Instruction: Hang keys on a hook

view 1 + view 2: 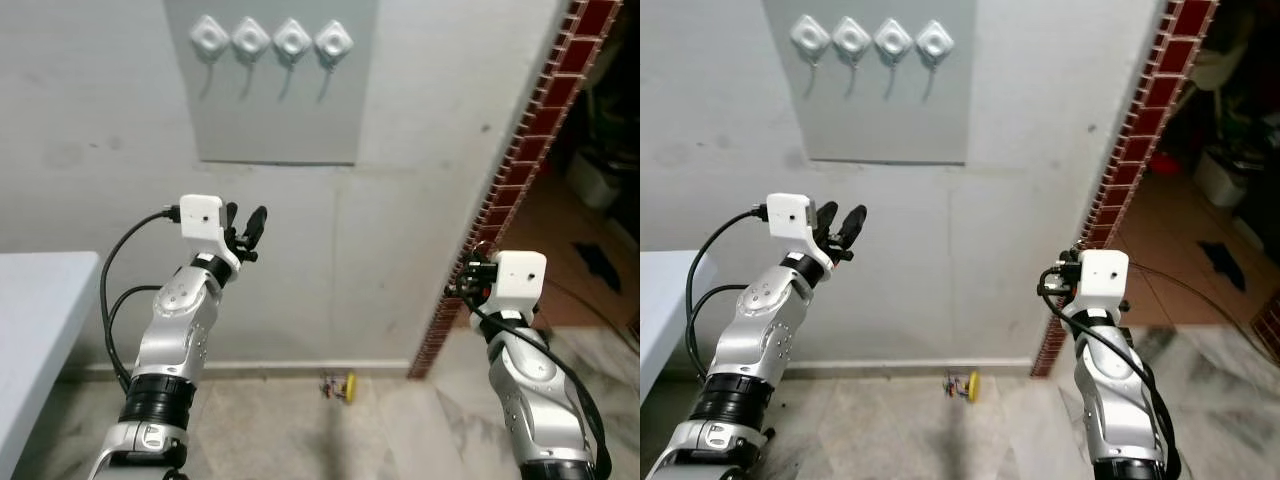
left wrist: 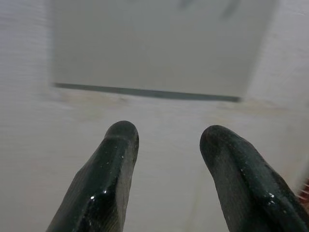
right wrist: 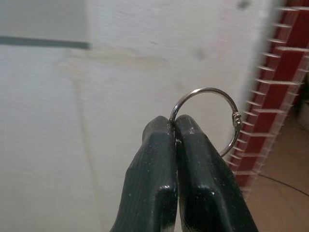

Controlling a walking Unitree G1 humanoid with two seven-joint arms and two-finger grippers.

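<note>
The right gripper has its two black fingers pressed flat together on a silver key ring. The ring's wire runs into the seam at the fingertips, and most of the loop stands free past the tips and off to one side, its small clasp on the far part of the loop. In the head views this gripper is raised at the right, just in front of the red-tiled edge of the wall, well below the grey panel and to its right.

The left gripper is raised too, below the grey panel's lower left part and closer to it than the right one. Its fingers stand apart with nothing between them, aimed at the pale wall just under the panel's bottom edge.

On the floor, far below the panel and close to the skirting, lies a small bunch with a yellow tag; what else is on it is too small to tell. A white table sits well to the panel's lower left.

High on the grey panel, four white diamond-shaped hooks sit in a row, each with a thin prong curving down.
</note>
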